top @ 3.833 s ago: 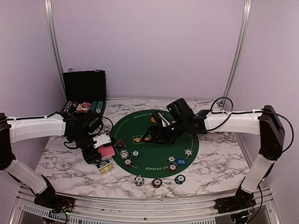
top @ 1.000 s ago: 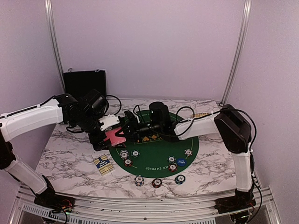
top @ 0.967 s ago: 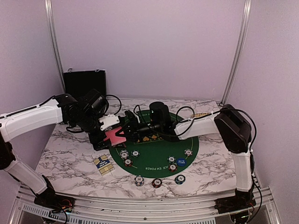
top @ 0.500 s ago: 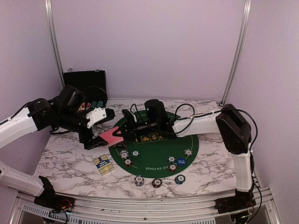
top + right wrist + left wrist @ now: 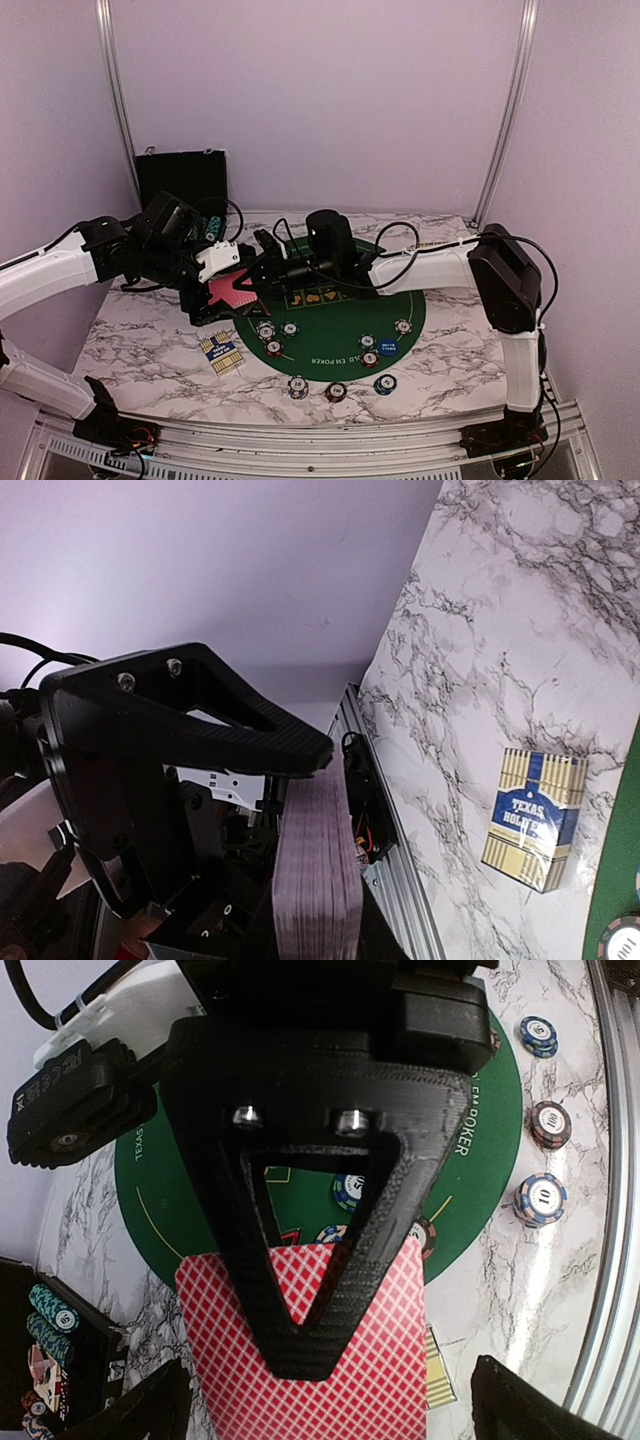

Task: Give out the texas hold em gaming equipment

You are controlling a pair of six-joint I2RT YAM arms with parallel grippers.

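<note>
- two arms met over the left part of the white marble-patterned table top, at the left edge of the round green felt mat.
- right gripper: reached across the mat from the right. its black triangular-framed fingers were clamped on the stack of red-backed playing cards, with one finger flat against the top card.
- right wrist view: the stack appeared edge-on, pinched under the upper finger and held clear of the table top.
- left gripper: jaws stood wide apart, one finger on each side of the stack. neither finger was seen touching the cards.
- six round edge-striped poker chips lay flat on the near half of the mat, three to the left and three to the right.
- one round blue button lay among the right-hand three.
- row of three poker chips: lay on the marble between the mat and the near edge of the table.
- blue-and-gold card box: lay flat on the marble just left of the mat, nearer the arm bases than the two grippers.
- black hinged case: stood open at the far left corner, lid upright, with racked poker chips inside.
</note>
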